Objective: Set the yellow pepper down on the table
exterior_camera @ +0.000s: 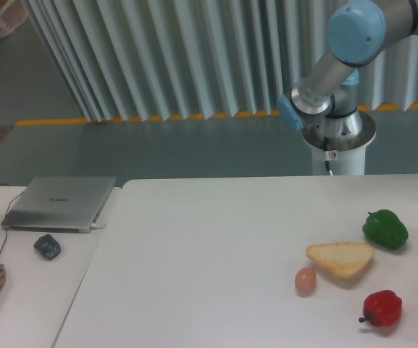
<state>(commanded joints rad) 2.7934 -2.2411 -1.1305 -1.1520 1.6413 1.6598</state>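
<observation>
Fixed camera: laptop point(60, 202) lid carries a small logo, too blurred to read. No other writing legible. The white tabletop point(209, 254) holds a bread slice point(341, 258); green pepper point(385, 228) just beyond it to the right, a small egg point(306, 280) just left of it, red pepper point(382, 308) nearer the camera. Yellow pepper out of frame, gripper too, so its state can't be told. Only the arm point(353, 43) shows, above and behind the bread.
</observation>
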